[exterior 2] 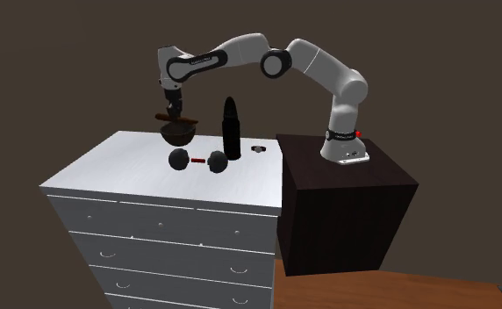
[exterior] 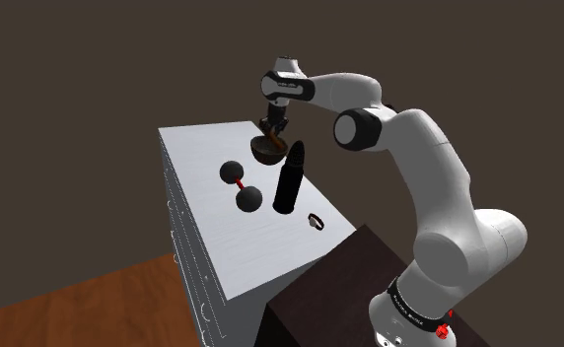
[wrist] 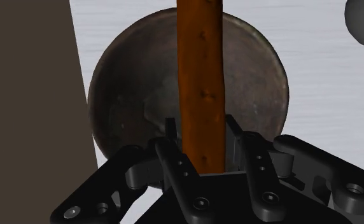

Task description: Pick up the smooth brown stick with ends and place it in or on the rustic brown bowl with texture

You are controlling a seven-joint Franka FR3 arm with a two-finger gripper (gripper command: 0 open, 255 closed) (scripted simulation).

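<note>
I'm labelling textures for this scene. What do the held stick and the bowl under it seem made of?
The stick looks like wood: reddish-brown, matte, with small knot-like dimples and a slightly uneven outline. The bowl could be aged metal or rough ceramic: dark grey-brown, mottled, with dull lighter patches inside; the look leaves it open.

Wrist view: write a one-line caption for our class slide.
Gripper clasps the brown stick above the dark bowl on the white surface.
</note>
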